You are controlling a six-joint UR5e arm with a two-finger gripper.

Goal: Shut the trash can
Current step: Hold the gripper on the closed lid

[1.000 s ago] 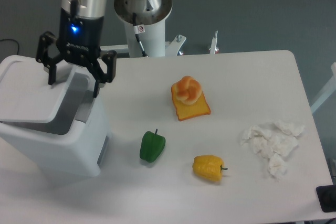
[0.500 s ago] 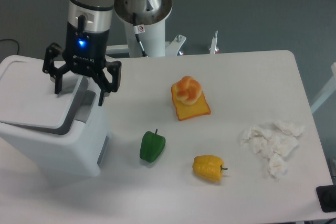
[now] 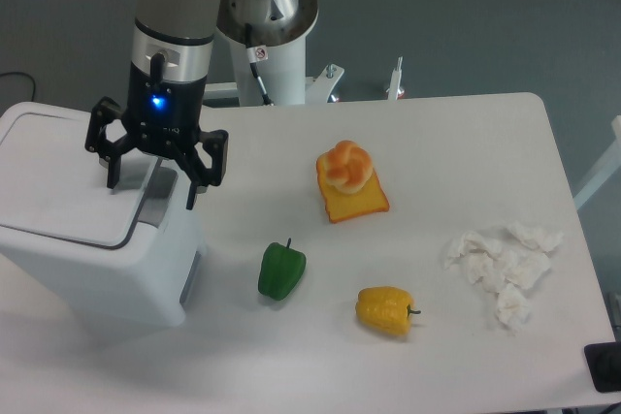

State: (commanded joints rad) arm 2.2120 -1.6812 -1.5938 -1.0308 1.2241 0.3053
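Gripper spread wide, black fingers pointing down, nothing held between them. Directly beneath and reaching out to its left in the picture: large white boxy plastic trash can with rounded corners, occupying the table's left side. Flat white hinged lid lying nearly level on the bin, close to seated; grey patch by the finger on the picture's right, under the gripper, possibly a last gap or part of the hinge, hard to tell which.

Judged step: final press to seat the lid. Best done with a slow, straight descent, contact placed on the lid panel itself rather than its rim, towards the free edge away from the hinge if that side can be reached, since pressure there probably closes it with least force. Worth keeping the fingers spread as now, so both tips share the load, and stopping as soon as the lid sits flush; a light plastic bin may tip or skid under a hard or off-centre shove.

Well off to the gripper's right in the picture, clear of the work: green bell pepper, yellow bell pepper, orange-and-cream knotted bun on a yellow slice, crumpled white tissue, all on the white table.
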